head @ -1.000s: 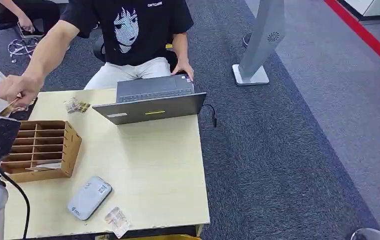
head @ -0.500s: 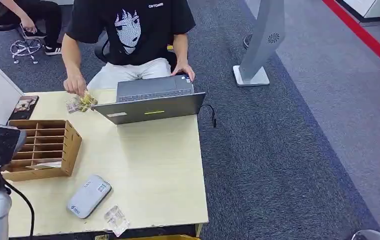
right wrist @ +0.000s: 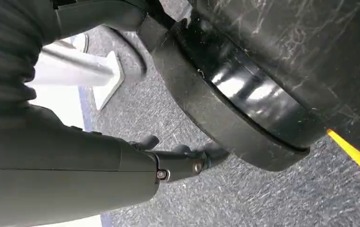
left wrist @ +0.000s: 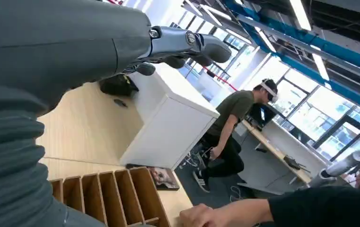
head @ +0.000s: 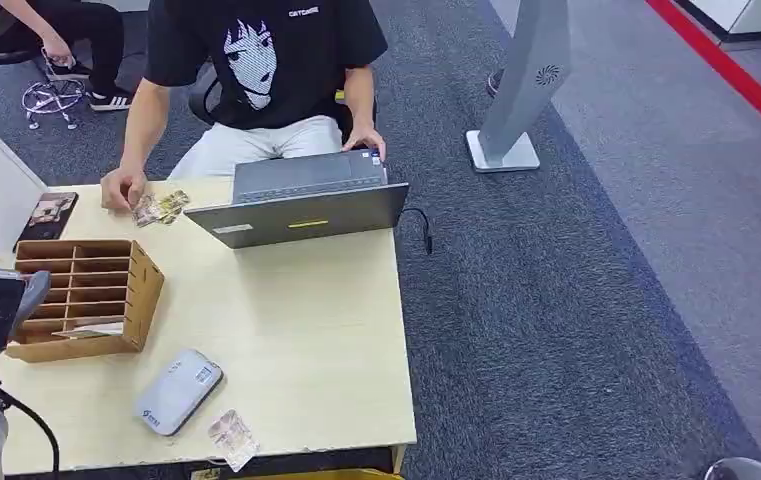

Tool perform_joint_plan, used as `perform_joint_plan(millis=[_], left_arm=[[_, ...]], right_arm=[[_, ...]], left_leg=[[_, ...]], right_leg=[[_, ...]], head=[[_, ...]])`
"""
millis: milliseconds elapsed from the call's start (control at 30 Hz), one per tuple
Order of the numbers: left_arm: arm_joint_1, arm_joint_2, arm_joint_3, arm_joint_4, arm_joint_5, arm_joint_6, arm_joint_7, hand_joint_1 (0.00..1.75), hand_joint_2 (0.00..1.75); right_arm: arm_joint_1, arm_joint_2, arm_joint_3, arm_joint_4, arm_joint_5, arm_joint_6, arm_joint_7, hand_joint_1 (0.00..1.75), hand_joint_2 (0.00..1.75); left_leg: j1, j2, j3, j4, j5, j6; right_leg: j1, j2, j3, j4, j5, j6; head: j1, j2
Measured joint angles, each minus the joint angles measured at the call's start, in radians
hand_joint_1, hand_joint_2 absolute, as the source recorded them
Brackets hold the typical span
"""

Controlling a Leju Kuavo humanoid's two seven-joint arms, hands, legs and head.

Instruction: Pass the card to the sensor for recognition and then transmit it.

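Two robot hands, both empty; the handover looks done.
Left robot hand (left wrist: 187,45) is raised beside the bench (head: 296,330), dark fingers loosely apart around nothing; right robot hand (right wrist: 187,161) hangs over grey carpet, fingers loosely extended, holding nothing. Outward: a slotted wooden box (head: 86,295), a smooth rounded grey sensor (head: 178,392) with a glossy sleeved card (head: 233,437) just beside it. Farther off, more cards (head: 159,208) lie under a person's hand (head: 121,188) by the laptop (head: 301,200). Judging by this, the next cycle likely starts with the near card.
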Motion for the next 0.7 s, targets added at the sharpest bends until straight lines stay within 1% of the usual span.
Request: perform_joint_plan(millis=[167,200,300,400,467,500,533,700], left_arm=[[0.037,0.003,0.0,-0.07,-0.008,-0.026,-0.005,0.0,1.75],[0.05,0.006,-0.003,-0.093,-0.009,-0.036,-0.005,0.0,1.75],[0.111,0.023,-0.008,-0.193,-0.011,-0.066,-0.004,0.0,1.75],[0.176,0.048,-0.012,-0.277,-0.019,-0.092,-0.003,0.0,1.75],[0.224,0.068,-0.013,-0.327,-0.022,-0.1,-0.004,0.0,1.75],[0.241,0.078,-0.013,-0.346,-0.023,-0.103,-0.005,0.0,1.75],[0.256,0.084,-0.013,-0.36,-0.022,-0.107,-0.005,0.0,1.75],[0.32,0.115,-0.013,-0.416,-0.021,-0.115,-0.005,0.0,1.75]], right_arm=[[0.0,0.0,-0.018,0.003,0.005,0.01,0.005,0.0,1.75],[0.014,0.005,-0.02,-0.018,0.017,0.01,0.02,0.0,1.75],[0.111,0.055,-0.029,-0.192,0.058,0.006,0.055,0.0,1.75],[0.165,0.085,-0.04,-0.301,0.066,-0.013,0.061,0.0,1.75],[0.182,0.095,-0.041,-0.348,0.065,-0.013,0.061,0.0,1.75],[0.189,0.098,-0.045,-0.367,0.065,-0.013,0.061,0.0,1.75],[0.196,0.101,-0.048,-0.381,0.064,-0.013,0.061,0.0,1.75],[0.218,0.111,-0.056,-0.436,0.051,-0.013,0.063,0.0,1.75]], left_leg=[[-0.002,0.0,0.0,0.0,0.0,0.0],[-0.003,-0.001,0.0,0.0,0.0,0.0],[-0.007,-0.003,0.0,-0.001,0.0,0.001],[-0.012,-0.002,0.0,-0.003,-0.001,0.002],[-0.015,-0.002,0.0,-0.003,-0.001,0.003],[-0.016,-0.003,0.0,-0.003,-0.001,0.005],[-0.017,-0.004,0.0,-0.003,0.0,0.008],[-0.021,-0.006,0.0,-0.003,0.001,0.01]], right_leg=[[-0.002,0.0,0.0,0.001,0.0,0.002],[-0.003,0.0,0.0,0.001,0.0,0.002],[-0.007,-0.002,-0.001,0.003,-0.003,0.005],[-0.012,-0.002,-0.003,0.005,-0.004,0.006],[-0.014,-0.002,-0.004,0.005,-0.006,0.009],[-0.015,-0.003,-0.004,0.005,-0.006,0.01],[-0.016,-0.006,-0.004,0.006,-0.006,0.01],[-0.021,-0.007,-0.004,0.007,-0.006,0.012]], head=[[0.0,0.0],[0.0,0.0],[0.0,0.0],[-0.001,0.0],[-0.001,0.0],[0.0,0.0],[0.0,0.0],[0.0,0.0]])
